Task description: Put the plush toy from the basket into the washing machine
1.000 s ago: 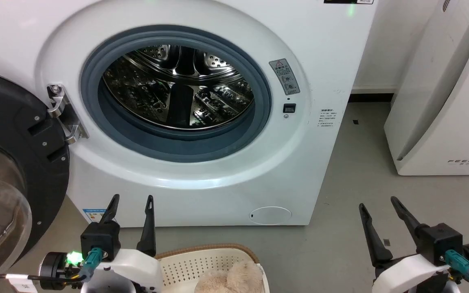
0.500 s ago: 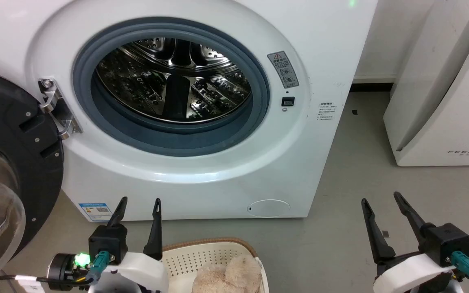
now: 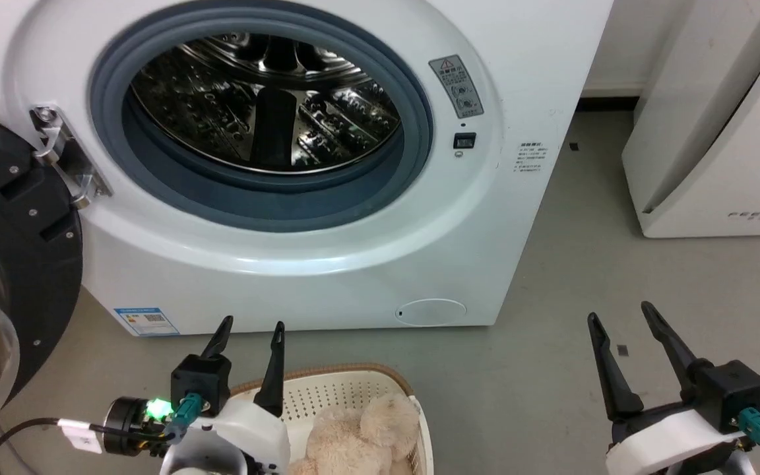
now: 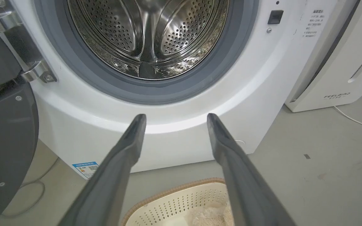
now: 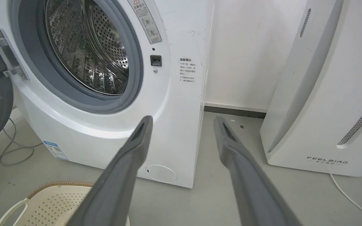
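Washer first: the washing machine (image 3: 327, 277) takes up the upper left and centre of the head view. Its door (image 3: 24, 218) is swung wide to the left edge, so the round mouth is unobstructed. The grey-blue gasket (image 3: 274, 204) rings a steel drum (image 3: 268, 99) that looks empty to me, so nothing stands between the toy and where it must go.

At the right edge stands a plain white appliance (image 3: 716, 132). I judge it has no part in this job; I only need to keep the right arm off it.

Low in the centre of the frame, on the floor just in front of the washer, sits the basket (image 3: 327, 396). I'd say it is placed there so the carry to the opening is short. The plush toy (image 3: 360, 435) lies inside it, towards the basket's right side, partly cut off by the bottom edge.

My left gripper (image 3: 253, 323) is at the lower left, at the basket's left end, with its fingers spread apart and holding nothing. In the left wrist view they point at the washer's front below the mouth. My right gripper (image 3: 619, 311) is at the lower right, well apart from the basket, likewise spread and empty.

I judge the grasp has not begun. The left gripper is the nearer one to reach down for the toy.
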Controlling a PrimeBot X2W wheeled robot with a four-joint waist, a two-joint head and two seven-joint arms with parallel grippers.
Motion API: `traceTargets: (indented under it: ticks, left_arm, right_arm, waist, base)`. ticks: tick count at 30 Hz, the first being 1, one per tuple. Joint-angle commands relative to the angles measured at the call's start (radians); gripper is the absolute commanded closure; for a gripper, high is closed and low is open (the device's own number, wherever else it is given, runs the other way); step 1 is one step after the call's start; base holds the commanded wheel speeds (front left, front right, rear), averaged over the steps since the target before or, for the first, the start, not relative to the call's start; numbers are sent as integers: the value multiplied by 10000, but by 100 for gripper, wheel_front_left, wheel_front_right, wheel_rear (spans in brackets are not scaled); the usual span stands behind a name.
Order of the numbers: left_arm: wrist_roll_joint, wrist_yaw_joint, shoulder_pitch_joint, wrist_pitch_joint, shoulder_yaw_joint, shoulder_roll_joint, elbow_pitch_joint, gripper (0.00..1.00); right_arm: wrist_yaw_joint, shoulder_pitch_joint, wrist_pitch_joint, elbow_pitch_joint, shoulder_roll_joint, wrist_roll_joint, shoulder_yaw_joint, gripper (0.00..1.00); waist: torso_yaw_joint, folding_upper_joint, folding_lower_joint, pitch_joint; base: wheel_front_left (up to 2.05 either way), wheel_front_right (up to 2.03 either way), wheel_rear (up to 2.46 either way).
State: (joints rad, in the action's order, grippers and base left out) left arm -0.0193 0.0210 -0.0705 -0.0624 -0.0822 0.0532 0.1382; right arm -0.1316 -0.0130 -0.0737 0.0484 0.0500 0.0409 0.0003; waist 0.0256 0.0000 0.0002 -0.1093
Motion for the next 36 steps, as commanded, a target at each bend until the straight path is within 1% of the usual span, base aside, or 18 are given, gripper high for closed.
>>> traceTargets:
  ticks: [1, 4, 5, 16, 30, 36]
  left_arm:
    - [-61, 71, -236, -28, -73, 68, 178, 0]
    - [-108, 132, -433, 17, -186, 101, 449, 0]
    - [-171, 192, -647, 24, -314, 141, 713, 0]
    - [-515, 346, -1430, 110, -936, 299, 1677, 0]
    - [-1756, 502, -2684, 499, -2765, 820, 3170, 0]
    - [-2264, 568, -3248, 764, -3744, 1095, 3879, 0]
  right_arm:
    - [3, 209, -128, 108, 1, 111, 3, 0]
    - [3, 257, -189, 156, 1, 125, 1, 0]
    - [4, 311, -252, 210, 1, 143, 15, 0]
    - [4, 497, -460, 384, 1, 259, 59, 0]
    - [5, 774, -751, 595, 1, 438, 142, 0]
    - [6, 905, -876, 675, 2, 513, 182, 0]
  waist:
    - [27, 0, -1, -145]
    - [63, 0, -1, -351]
    - [107, 0, -1, -571]
    - [237, 0, -1, -1311]
    - [499, 0, -1, -2332]
    - [618, 0, -1, -2792]
  base:
    - [0, 0, 0]
    - [0, 0, 0]
    - [0, 0, 0]
    - [0, 0, 0]
    - [0, 0, 0]
    - [0, 0, 0]
